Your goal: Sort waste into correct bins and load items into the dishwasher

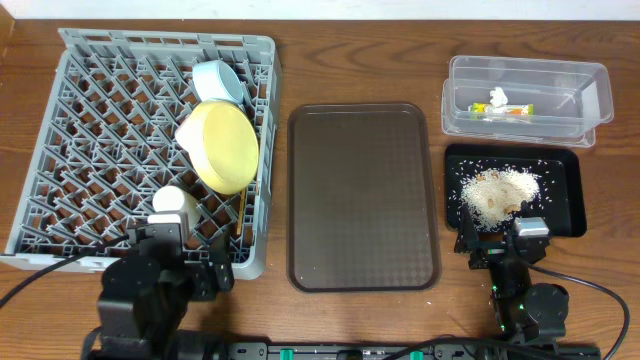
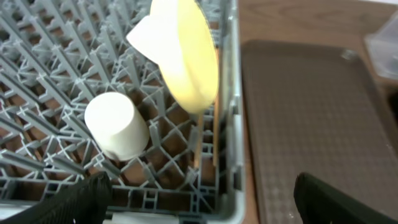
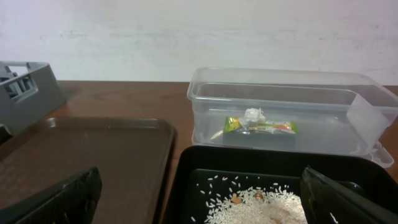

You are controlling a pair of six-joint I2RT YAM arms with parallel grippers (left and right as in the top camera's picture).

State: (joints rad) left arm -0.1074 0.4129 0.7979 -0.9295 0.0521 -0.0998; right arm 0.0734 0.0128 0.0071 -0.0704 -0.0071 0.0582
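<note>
Brown wooden tabletop (image 1: 360,60) carries a brown serving tray (image 1: 363,195) at centre. At its 9 o'clock sits the grey dish rack (image 1: 90,150), holding a yellow plate (image 1: 228,148) on edge, a light blue bowl (image 1: 220,82) at the plate's 12 o'clock, a white cup (image 1: 175,203) at its 7 o'clock, and chopsticks (image 2: 216,124) (thin, against the rack's 3 o'clock wall). At the serving tray's 2 o'clock the clear tub (image 1: 590,100) holds the wrapper (image 1: 510,110) and the tissue (image 1: 498,97). The black tray (image 1: 570,200) at 4 o'clock holds rice (image 1: 498,192). The left gripper (image 2: 202,186) hangs over the rack's 6 o'clock edge, fingers spread wide and empty. The right gripper (image 3: 199,180), equally wide and empty, sits at the black tray's 6 o'clock edge.
</note>
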